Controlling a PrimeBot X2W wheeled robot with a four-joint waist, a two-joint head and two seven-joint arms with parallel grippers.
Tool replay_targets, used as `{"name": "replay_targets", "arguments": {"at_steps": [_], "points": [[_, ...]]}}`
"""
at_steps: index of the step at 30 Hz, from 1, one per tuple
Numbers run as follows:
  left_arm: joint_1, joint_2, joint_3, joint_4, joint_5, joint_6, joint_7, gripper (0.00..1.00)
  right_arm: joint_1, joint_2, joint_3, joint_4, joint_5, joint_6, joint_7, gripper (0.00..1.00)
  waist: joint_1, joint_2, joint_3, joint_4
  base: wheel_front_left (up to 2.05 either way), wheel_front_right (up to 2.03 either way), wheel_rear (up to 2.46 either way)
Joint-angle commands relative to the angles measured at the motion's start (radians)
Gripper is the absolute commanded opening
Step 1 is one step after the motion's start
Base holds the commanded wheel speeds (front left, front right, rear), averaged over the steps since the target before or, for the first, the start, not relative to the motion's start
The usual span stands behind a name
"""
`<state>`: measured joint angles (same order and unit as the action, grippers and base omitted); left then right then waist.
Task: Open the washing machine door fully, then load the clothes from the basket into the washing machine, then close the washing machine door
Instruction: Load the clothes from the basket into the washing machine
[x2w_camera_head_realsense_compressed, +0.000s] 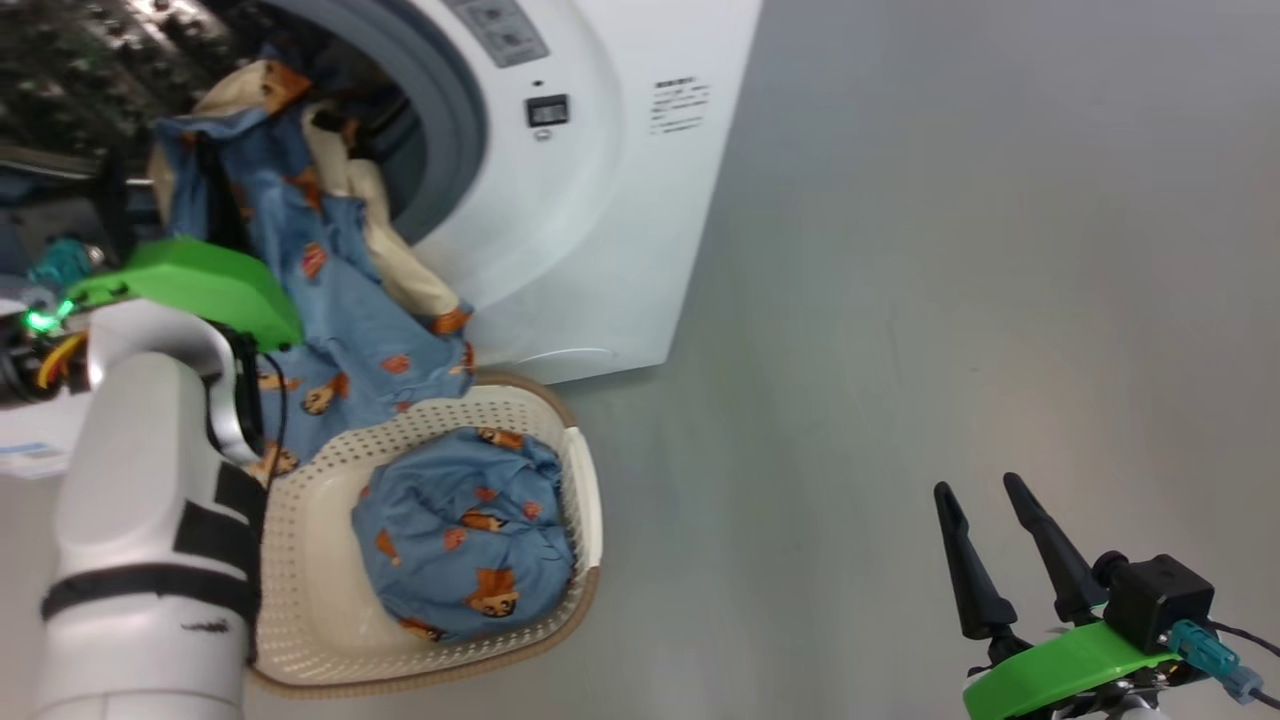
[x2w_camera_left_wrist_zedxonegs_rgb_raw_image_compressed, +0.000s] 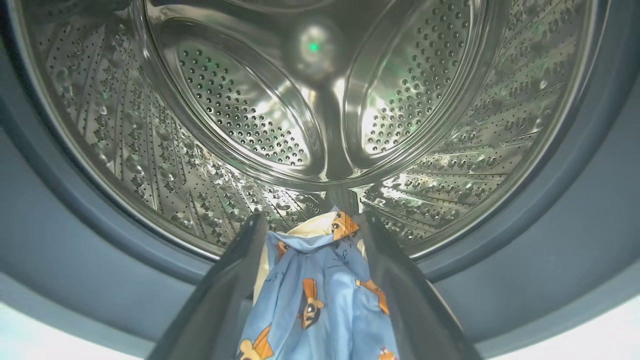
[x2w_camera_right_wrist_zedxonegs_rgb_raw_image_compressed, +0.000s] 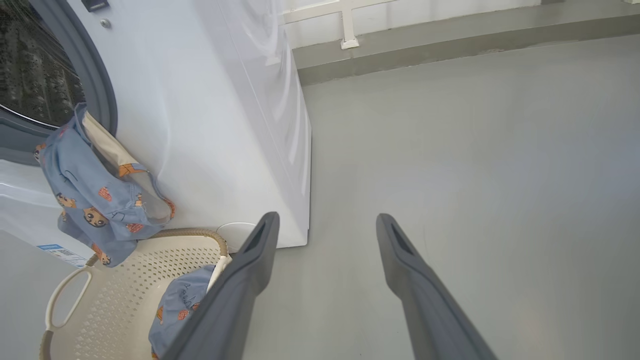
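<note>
**Q:** At the washer mouth, how does the left arm sit?

**A:** Its pale forearm rises from the lower left of the head view and reaches up to the opening. The left pincer points straight into the drum, fingers wide apart.

**Q:** What lies between them?

**A:** A blue printed garment fills the gap, with its cream lining bunched at the tips.

**Q:** Which way does it run?

**A:** Its long axis goes from the drum's lip down the washer's front. The top end points into the drum and the lower end reaches the basket rim.

**Q:** And the other clothes?

**A:** A second blue bundle lies inside the basket, which stands on the floor just beside the washer.

**Q:** The right side?

**A:** The right pincer hovers low at the lower right, well apart from the basket. Its fingers are apart, with floor showing between them, and they point up and slightly left in the head view.
</note>
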<state>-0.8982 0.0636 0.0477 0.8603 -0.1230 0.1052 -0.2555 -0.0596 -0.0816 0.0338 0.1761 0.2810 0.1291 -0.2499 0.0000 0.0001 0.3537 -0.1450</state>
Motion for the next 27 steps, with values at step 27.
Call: {"name": "replay_targets", "arguments": {"at_steps": [27], "points": [[0.665,-0.013,-0.045,-0.632,-0.019,-0.022,-0.006,1.0,0.028,-0.034,-0.001,-0.038,-0.023,0.002,-0.012,1.0,0.0,-0.0001,-0.028,0.113,0.0,0.0,0.0]]}}
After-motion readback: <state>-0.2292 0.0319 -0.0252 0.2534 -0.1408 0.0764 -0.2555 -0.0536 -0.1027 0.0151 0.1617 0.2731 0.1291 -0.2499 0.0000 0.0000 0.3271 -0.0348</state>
